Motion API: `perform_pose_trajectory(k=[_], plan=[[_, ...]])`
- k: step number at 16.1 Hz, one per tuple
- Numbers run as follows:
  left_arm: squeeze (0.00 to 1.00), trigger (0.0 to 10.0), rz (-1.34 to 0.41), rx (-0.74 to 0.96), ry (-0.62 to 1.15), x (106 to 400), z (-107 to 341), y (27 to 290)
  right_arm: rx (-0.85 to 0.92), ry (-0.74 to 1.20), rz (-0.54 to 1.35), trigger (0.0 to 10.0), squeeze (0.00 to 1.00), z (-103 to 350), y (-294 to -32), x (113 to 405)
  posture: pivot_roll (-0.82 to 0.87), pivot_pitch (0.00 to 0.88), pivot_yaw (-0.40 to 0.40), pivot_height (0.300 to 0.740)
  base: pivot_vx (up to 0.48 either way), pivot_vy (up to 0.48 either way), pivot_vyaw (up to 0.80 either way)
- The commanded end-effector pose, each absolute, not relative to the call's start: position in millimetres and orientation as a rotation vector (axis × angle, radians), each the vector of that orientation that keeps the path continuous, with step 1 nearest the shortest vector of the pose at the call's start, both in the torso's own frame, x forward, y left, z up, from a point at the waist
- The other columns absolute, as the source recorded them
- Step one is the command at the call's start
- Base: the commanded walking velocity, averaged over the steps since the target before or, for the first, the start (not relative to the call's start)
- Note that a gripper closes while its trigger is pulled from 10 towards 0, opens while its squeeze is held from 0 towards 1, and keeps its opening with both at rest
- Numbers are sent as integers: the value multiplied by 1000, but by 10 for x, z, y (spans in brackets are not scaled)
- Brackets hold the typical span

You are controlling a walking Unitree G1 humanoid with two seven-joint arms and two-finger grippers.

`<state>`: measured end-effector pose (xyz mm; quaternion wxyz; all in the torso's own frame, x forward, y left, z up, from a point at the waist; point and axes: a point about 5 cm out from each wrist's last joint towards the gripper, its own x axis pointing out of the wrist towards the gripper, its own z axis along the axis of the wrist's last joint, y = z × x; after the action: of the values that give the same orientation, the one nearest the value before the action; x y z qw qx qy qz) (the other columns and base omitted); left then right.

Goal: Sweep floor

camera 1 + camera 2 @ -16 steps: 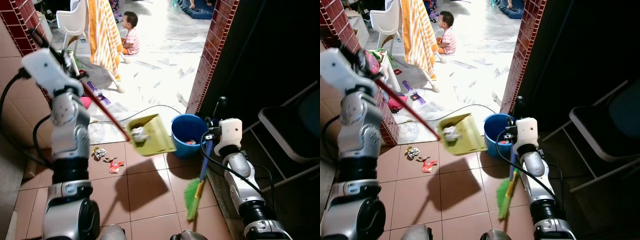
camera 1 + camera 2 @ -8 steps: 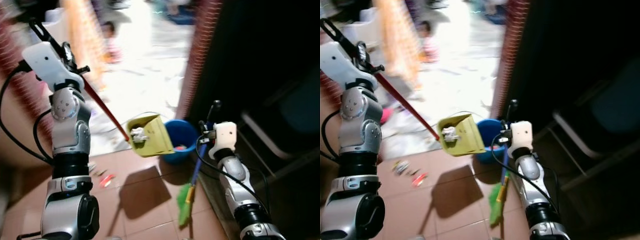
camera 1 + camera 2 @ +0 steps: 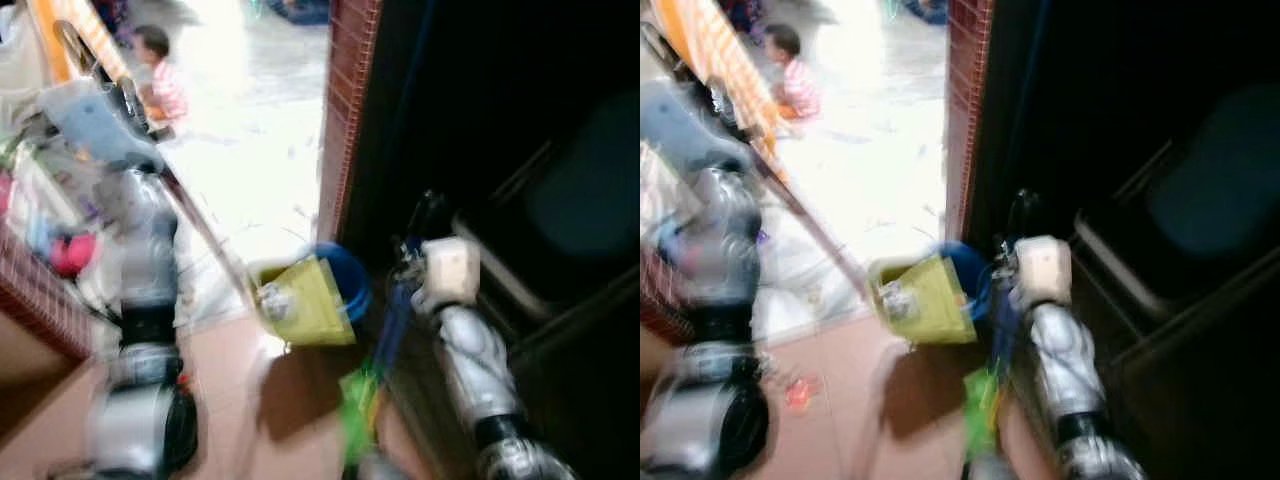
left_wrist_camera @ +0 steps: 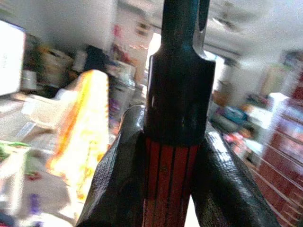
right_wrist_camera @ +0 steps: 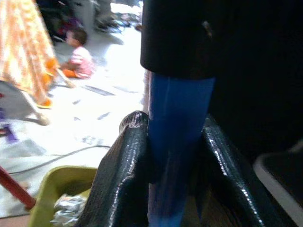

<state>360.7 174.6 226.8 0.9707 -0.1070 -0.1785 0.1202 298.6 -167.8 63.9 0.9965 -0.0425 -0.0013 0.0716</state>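
Observation:
My left gripper (image 4: 165,184) is shut on the red handle (image 4: 168,179) of a yellow-green dustpan (image 3: 300,300), which hangs tilted above the tiled floor with crumpled litter (image 3: 272,300) in it. The dustpan sits just in front of a blue bucket (image 3: 352,280). My right gripper (image 5: 173,161) is shut on the blue handle (image 5: 175,142) of a broom whose green bristles (image 3: 357,415) rest low by the floor. The eye views are heavily blurred.
A red brick pillar (image 3: 345,90) edges a bright doorway. A child (image 3: 160,85) sits on the pale floor beyond, near an orange striped cloth (image 3: 710,50). A dark chair (image 3: 570,240) stands at the right. Red litter (image 3: 800,390) lies on the tiles.
The whole picture has swung, so the camera has turned right, and the blur has grown. The dustpan now sits closer against the blue bucket. Both grips are unchanged.

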Motion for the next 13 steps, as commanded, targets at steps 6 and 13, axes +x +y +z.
perform_pose_trajectory(k=[6, 13], plan=[[0, 10000, 261, -232, -517, 3573, 2610, 1839, -104, -38, 181, 10000, 0, 724, -1591, 3035, -29, 0, -28, 740, 378, 201, 0], [0, 10000, 301, -97, -574, 3544, 2611, 1702, -103, -35, 187, 10000, 0, 721, -1584, 3037, -36, 0, -34, 740, 52, 44, 0]])
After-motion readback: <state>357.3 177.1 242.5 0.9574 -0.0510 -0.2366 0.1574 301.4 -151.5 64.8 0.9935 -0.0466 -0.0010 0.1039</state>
